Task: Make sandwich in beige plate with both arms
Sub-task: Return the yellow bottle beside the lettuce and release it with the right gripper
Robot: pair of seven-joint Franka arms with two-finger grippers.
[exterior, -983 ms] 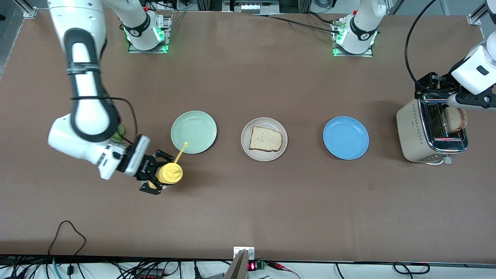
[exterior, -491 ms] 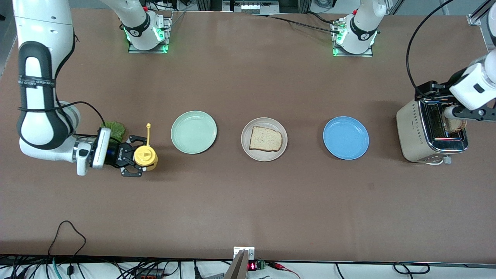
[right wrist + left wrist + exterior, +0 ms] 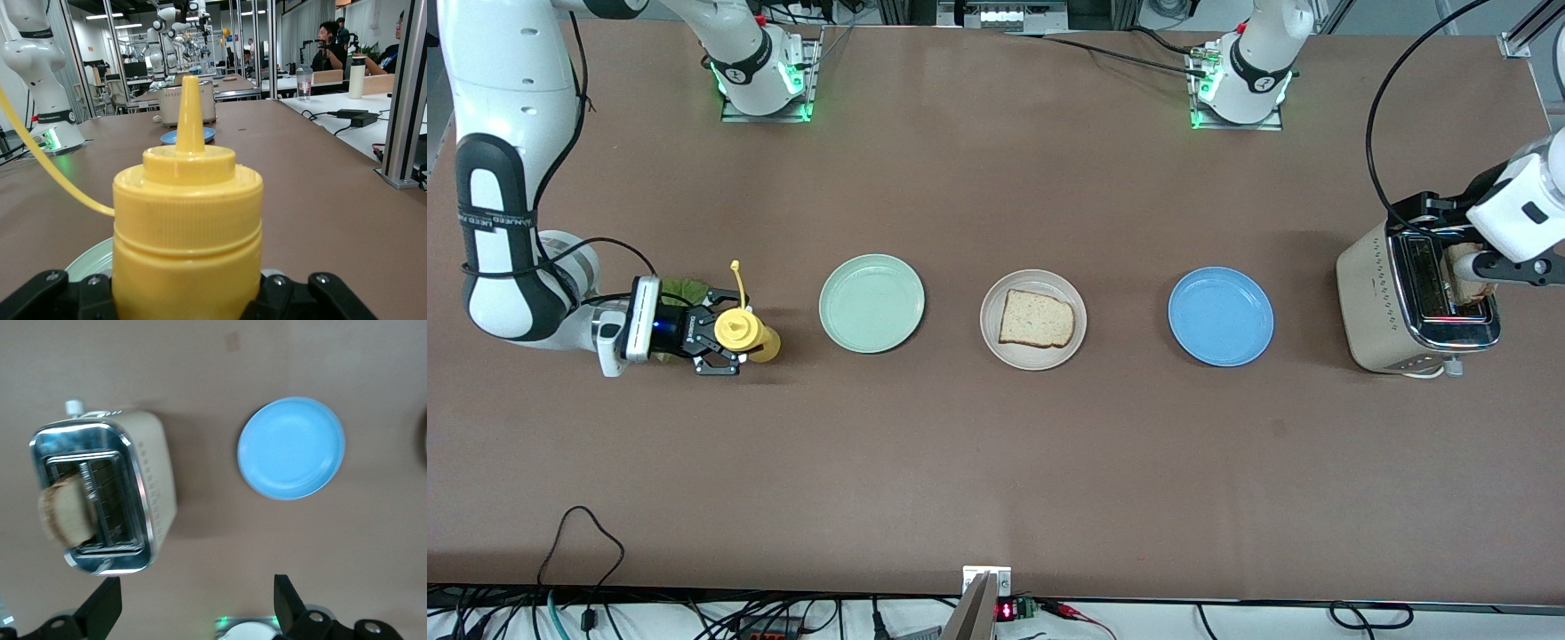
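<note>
The right arm's black two-finger gripper (image 3: 725,340) is clamped on a yellow plastic squeeze bottle (image 3: 745,332) beside the mint green plate (image 3: 871,303), with a green lettuce leaf (image 3: 680,288) under its wrist. The left gripper (image 3: 1476,258) is over the cream toaster (image 3: 1378,302) by a protruding bread slice (image 3: 63,515); its fingers (image 3: 101,607) are spread apart. One square bread slice (image 3: 1036,318) lies on the round beige plate (image 3: 996,342) at mid-table, between the green plate and the blue plate (image 3: 1220,316).
</note>
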